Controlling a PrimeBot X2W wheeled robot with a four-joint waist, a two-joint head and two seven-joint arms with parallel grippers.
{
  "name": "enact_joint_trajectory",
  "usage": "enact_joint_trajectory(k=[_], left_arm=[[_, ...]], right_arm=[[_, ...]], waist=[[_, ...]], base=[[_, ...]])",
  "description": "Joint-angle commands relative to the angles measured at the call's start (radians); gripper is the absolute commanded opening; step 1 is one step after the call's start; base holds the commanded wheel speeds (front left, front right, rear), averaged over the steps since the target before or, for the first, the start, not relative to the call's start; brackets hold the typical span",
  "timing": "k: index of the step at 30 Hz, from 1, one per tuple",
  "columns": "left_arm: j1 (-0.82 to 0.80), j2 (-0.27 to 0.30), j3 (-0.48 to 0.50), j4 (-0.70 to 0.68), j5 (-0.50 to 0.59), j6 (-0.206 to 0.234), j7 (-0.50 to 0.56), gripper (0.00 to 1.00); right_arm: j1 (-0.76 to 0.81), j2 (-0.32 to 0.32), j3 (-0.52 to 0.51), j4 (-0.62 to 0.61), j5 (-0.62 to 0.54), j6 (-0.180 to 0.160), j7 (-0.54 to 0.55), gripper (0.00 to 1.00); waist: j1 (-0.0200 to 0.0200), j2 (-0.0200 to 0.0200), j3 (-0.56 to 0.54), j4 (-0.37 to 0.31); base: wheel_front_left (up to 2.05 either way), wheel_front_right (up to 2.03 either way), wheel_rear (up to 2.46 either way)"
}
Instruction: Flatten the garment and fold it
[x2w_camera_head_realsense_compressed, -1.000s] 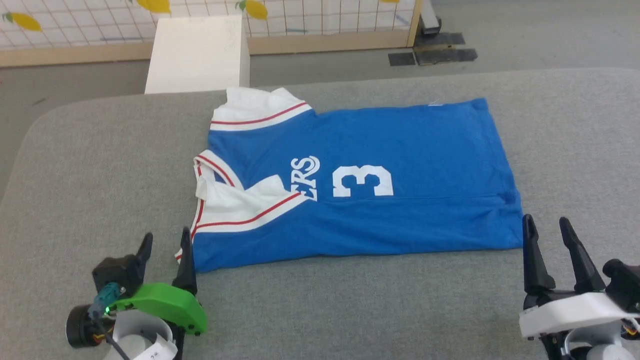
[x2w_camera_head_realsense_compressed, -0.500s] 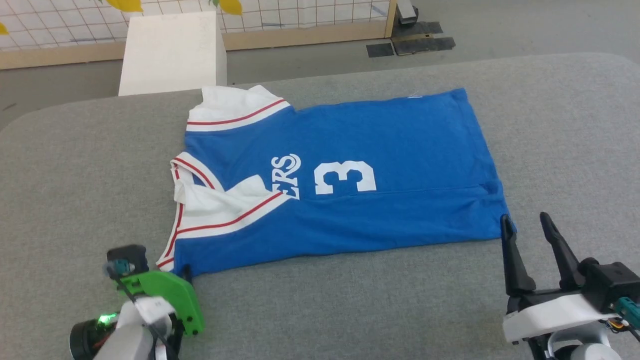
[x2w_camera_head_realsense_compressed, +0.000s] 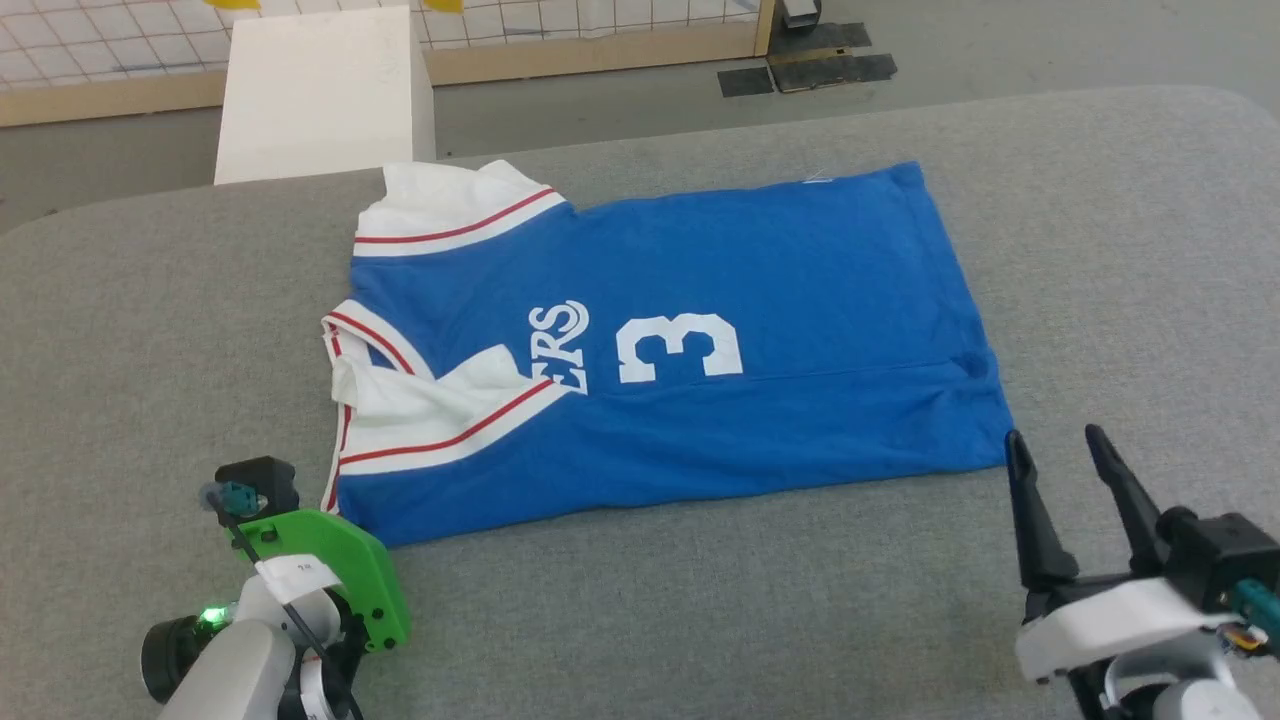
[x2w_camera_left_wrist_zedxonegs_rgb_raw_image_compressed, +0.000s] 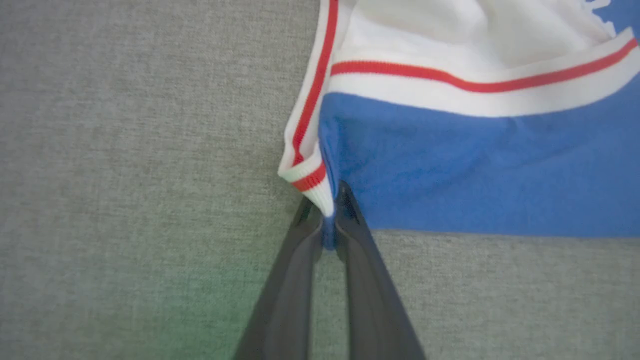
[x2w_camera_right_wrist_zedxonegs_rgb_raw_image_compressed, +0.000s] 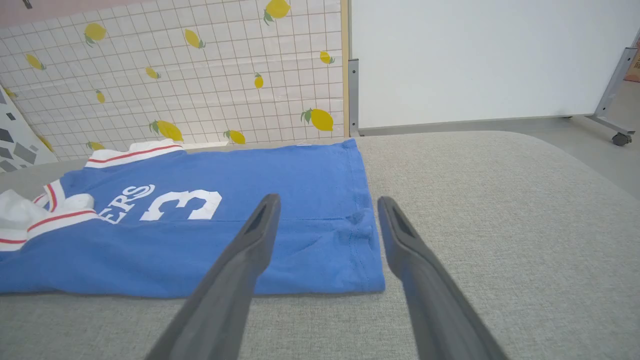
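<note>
The garment (x2w_camera_head_realsense_compressed: 760, 260) lies flat on the grey padded table (x2w_camera_head_realsense_compressed: 150, 330), collar to the left and hem to the right, with "ERS" and "3" facing up. One white sleeve is folded over the blue body. In the left wrist view my left gripper (x2w_camera_left_wrist_zedxonegs_rgb_raw_image_compressed: 327, 217) is shut on the garment's (x2w_camera_left_wrist_zedxonegs_rgb_raw_image_compressed: 475, 165) near left corner, where the red-striped trim meets the blue. From the head camera its fingers are hidden under the green wrist cover (x2w_camera_head_realsense_compressed: 335, 565). My right gripper (x2w_camera_head_realsense_compressed: 1060, 455) stands open just short of the garment's near right hem corner (x2w_camera_right_wrist_zedxonegs_rgb_raw_image_compressed: 372, 280), touching nothing.
A white box (x2w_camera_head_realsense_compressed: 320, 90) stands on the floor beyond the table's far edge. Behind it is a lemon-print grid partition (x2w_camera_right_wrist_zedxonegs_rgb_raw_image_compressed: 175, 75) and a white board (x2w_camera_right_wrist_zedxonegs_rgb_raw_image_compressed: 475, 60). Bare grey table runs along the near edge and to the right of the garment.
My left gripper has tipped down onto the garment's near left corner and shut on it. The head camera has shifted, and the right gripper has stayed open by the hem corner.
</note>
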Motion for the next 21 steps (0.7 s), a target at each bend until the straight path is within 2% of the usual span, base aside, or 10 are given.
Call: enact_joint_trajectory(k=[1, 6, 8, 12, 18, 21], left_arm=[[0.024, -0.006, -0.013, 0.001, -0.007, -0.006, 0.011, 0.0], [0.013, -0.007, -0.024, -0.016, -0.004, -0.016, 0.008, 0.0], [0.004, -0.01, -0.032, -0.023, -0.003, -0.022, 0.01, 0.0], [-0.009, -0.012, -0.038, -0.027, -0.001, -0.031, 0.004, 0.0], [-0.028, -0.018, -0.047, -0.027, 0.001, -0.041, -0.006, 0.0], [-0.034, -0.019, -0.051, -0.027, 0.001, -0.046, -0.009, 0.0]], right_arm=[[-0.03, -0.009, -0.009, 0.008, -0.01, -0.002, 0.013, 1.0], [-0.123, -0.029, -0.073, 0.095, -0.015, -0.002, 0.182, 1.0], [-0.19, -0.031, -0.125, 0.172, -0.005, -0.002, 0.353, 1.0], [-0.271, -0.041, -0.172, 0.251, -0.002, -0.002, 0.567, 1.0], [-0.349, -0.053, -0.204, 0.323, -0.003, -0.002, 0.797, 1.0], [-0.368, -0.054, -0.202, 0.334, -0.003, -0.002, 0.877, 1.0]], waist=[[0.0, 0.005, 0.004, 0.007], [0.0, 0.005, 0.021, 0.03], [0.0, 0.005, 0.032, 0.047], [0.0, 0.005, 0.05, 0.071], [0.0, 0.005, 0.076, 0.101], [0.0, 0.005, 0.086, 0.109]], base=[[0.0, 0.0, 0.0], [0.0, 0.0, 0.0], [0.0, 0.0, 0.0], [0.0, 0.0, 0.0], [0.0, 0.0, 0.0], [0.0, 0.0, 0.0]])
